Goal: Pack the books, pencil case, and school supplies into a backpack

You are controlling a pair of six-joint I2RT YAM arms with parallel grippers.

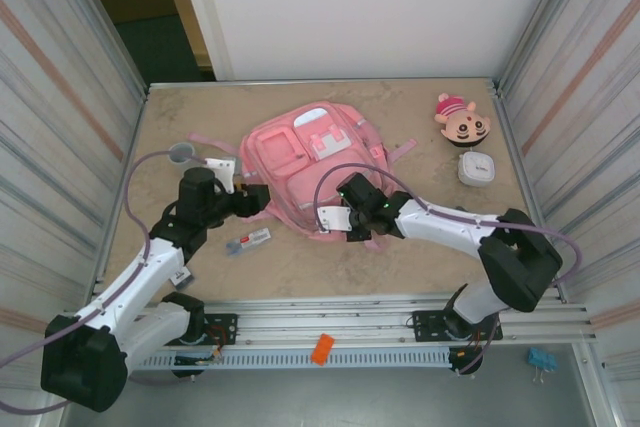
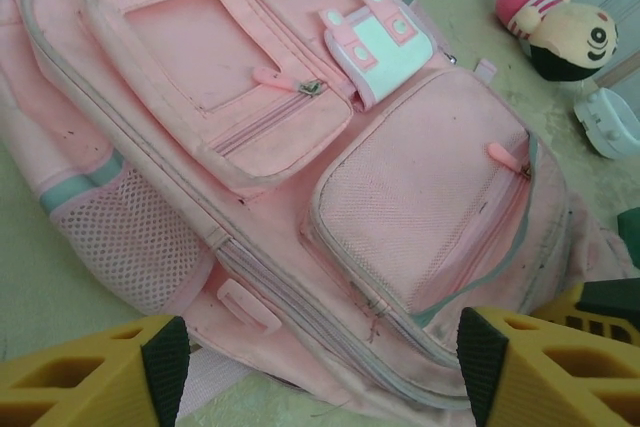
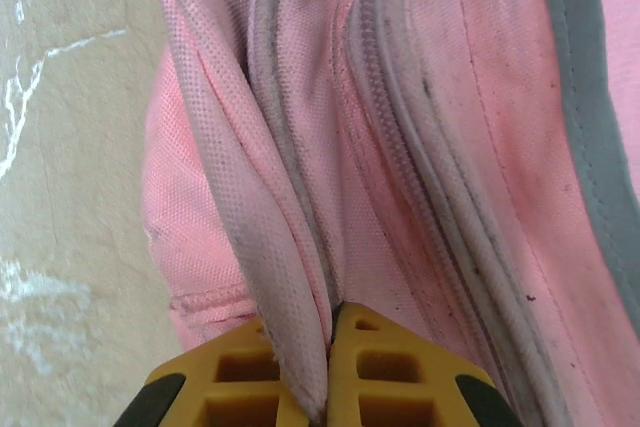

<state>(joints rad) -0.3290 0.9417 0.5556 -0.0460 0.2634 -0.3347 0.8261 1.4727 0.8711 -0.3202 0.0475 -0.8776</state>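
The pink backpack (image 1: 310,159) lies flat in the middle of the table, pockets up. My left gripper (image 1: 256,199) hovers at its left side, open, with nothing held. My right gripper (image 1: 347,219) is at the backpack's near edge, shut on a fold of its pink fabric (image 3: 290,247) beside the pale zip strip. A small grey-white pack with red marks, one of the school supplies (image 1: 248,240), lies on the table in front of the left gripper. The books and the pencil case are out of view.
A grey cup (image 1: 182,154) stands at the left. A pink-and-tan plush head (image 1: 462,119) and a white rounded-square box (image 1: 477,168) sit at the right, both apart from the backpack. Metal walls close in on both sides.
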